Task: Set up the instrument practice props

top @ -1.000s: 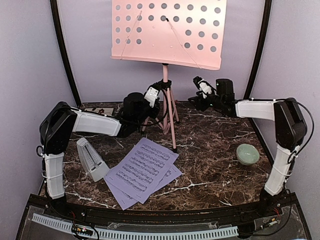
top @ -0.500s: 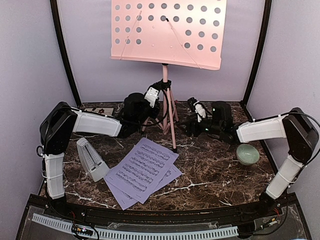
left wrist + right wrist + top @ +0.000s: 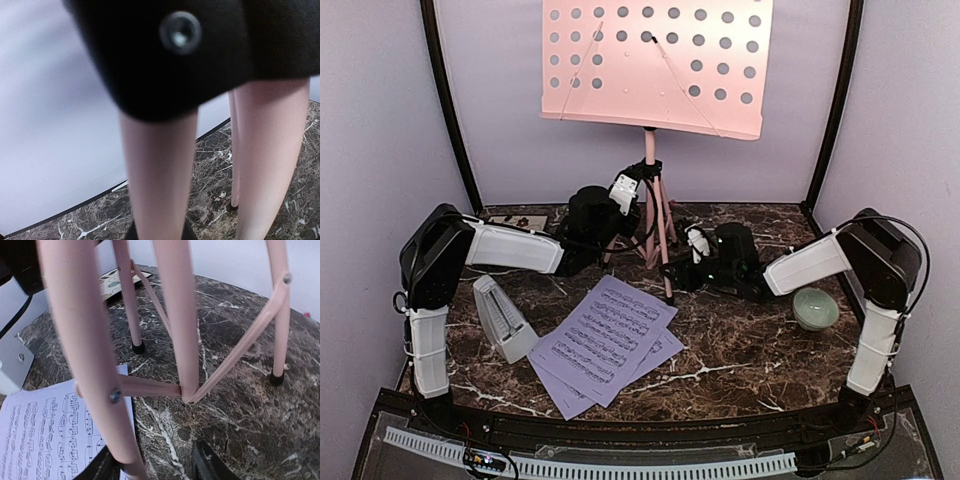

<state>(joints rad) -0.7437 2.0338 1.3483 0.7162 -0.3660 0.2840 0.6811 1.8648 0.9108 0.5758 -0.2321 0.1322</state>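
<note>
Stand (image 3: pixel 655 70) upright at rear centre of worktop (image 3: pixel 750 340); my L gripper (image 3: pixel 632 183) clamped on one leg (image 3: pixel 157 175), R gripper (image 3: pixel 155 465) part-open astride front leg (image 3: pixel 95 355), w/ a gap at one finger.

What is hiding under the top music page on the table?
A second lavender page lies under the top sheet-music page, only its edges peeking out. Most of its print is covered. Beneath both is the marble table.
</note>
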